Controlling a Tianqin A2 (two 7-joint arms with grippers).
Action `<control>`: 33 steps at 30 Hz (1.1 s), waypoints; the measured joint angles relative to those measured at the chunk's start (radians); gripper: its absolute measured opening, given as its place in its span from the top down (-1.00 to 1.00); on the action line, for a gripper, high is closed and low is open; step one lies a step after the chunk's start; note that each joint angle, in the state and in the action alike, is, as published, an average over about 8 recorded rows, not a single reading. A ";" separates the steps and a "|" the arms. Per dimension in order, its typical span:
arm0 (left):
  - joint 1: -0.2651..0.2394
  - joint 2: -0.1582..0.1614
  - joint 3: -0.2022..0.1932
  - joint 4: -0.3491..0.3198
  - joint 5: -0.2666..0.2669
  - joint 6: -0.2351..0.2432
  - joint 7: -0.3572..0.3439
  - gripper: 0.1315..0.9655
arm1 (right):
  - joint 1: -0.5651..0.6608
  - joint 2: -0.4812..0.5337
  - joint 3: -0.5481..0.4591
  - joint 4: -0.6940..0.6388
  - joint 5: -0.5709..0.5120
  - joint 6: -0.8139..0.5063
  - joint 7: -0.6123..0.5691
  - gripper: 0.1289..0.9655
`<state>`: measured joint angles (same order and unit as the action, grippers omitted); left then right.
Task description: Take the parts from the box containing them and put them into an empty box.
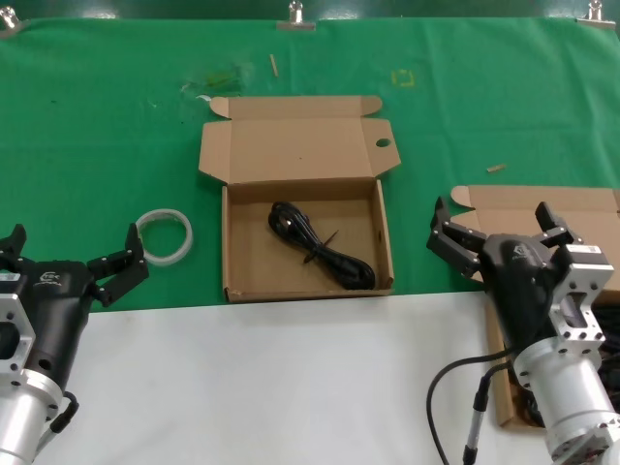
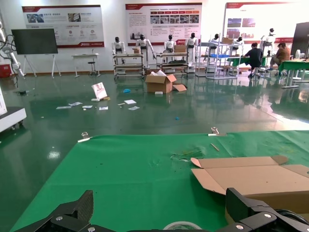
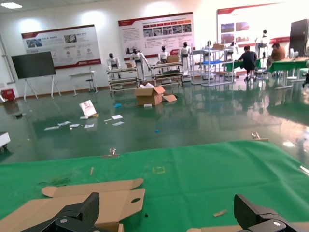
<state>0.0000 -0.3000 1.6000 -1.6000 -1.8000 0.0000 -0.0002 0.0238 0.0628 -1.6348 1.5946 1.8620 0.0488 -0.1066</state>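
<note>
The brown box with the round-holed flap [image 1: 308, 155] lies open at the table's middle, with one black tied cord [image 1: 321, 248] inside. It also shows in the left wrist view [image 2: 251, 180] and the right wrist view [image 3: 99, 202]. The plain-lidded box [image 1: 567, 205] is at the right, mostly hidden behind my right arm; black cords [image 1: 608, 341] show at its edge. My right gripper [image 1: 494, 223] is open and empty above that box's far left corner. My left gripper [image 1: 76, 250] is open and empty at the left, near the table's front.
A white translucent tape ring [image 1: 165, 235] lies on the green cloth [image 1: 116, 126] between my left gripper and the middle box, also low in the left wrist view [image 2: 182, 225]. Small scraps [image 1: 496, 168] lie on the cloth. A white strip [image 1: 271, 387] runs along the front.
</note>
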 joint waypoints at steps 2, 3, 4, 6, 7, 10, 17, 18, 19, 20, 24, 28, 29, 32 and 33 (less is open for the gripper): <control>0.000 0.000 0.000 0.000 0.000 0.000 0.000 -1.00 | -0.006 0.000 0.009 0.001 -0.016 -0.012 0.027 -1.00; 0.000 0.000 0.000 0.000 0.000 0.000 0.000 -1.00 | -0.008 0.000 0.012 0.002 -0.021 -0.017 0.037 -1.00; 0.000 0.000 0.000 0.000 0.000 0.000 0.000 -1.00 | -0.010 0.000 0.014 0.002 -0.025 -0.020 0.043 -1.00; 0.000 0.000 0.000 0.000 0.000 0.000 0.000 -1.00 | -0.011 0.000 0.016 0.003 -0.029 -0.023 0.050 -1.00; 0.000 0.000 0.000 0.000 0.000 0.000 0.000 -1.00 | -0.011 0.000 0.016 0.003 -0.029 -0.023 0.051 -1.00; 0.000 0.000 0.000 0.000 0.000 0.000 0.000 -1.00 | -0.011 0.000 0.017 0.003 -0.030 -0.024 0.052 -1.00; 0.000 0.000 0.000 0.000 0.000 0.000 0.000 -1.00 | -0.012 0.000 0.017 0.003 -0.030 -0.024 0.052 -1.00; 0.000 0.000 0.000 0.000 0.000 0.000 0.000 -1.00 | -0.012 0.000 0.017 0.003 -0.030 -0.024 0.052 -1.00; 0.000 0.000 0.000 0.000 0.000 0.000 0.000 -1.00 | -0.012 0.000 0.017 0.003 -0.030 -0.024 0.052 -1.00; 0.000 0.000 0.000 0.000 0.000 0.000 0.000 -1.00 | -0.012 0.000 0.017 0.003 -0.030 -0.024 0.052 -1.00; 0.000 0.000 0.000 0.000 0.000 0.000 0.000 -1.00 | -0.012 0.000 0.017 0.003 -0.030 -0.024 0.052 -1.00; 0.000 0.000 0.000 0.000 0.000 0.000 0.000 -1.00 | -0.012 0.000 0.017 0.003 -0.030 -0.024 0.052 -1.00; 0.000 0.000 0.000 0.000 0.000 0.000 0.000 -1.00 | -0.012 0.000 0.017 0.003 -0.030 -0.024 0.052 -1.00; 0.000 0.000 0.000 0.000 0.000 0.000 0.000 -1.00 | -0.012 0.000 0.017 0.003 -0.030 -0.024 0.052 -1.00; 0.000 0.000 0.000 0.000 0.000 0.000 0.000 -1.00 | -0.012 0.000 0.017 0.003 -0.030 -0.024 0.052 -1.00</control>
<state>0.0000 -0.3000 1.6000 -1.6000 -1.8000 0.0000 -0.0001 0.0123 0.0628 -1.6180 1.5972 1.8320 0.0251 -0.0550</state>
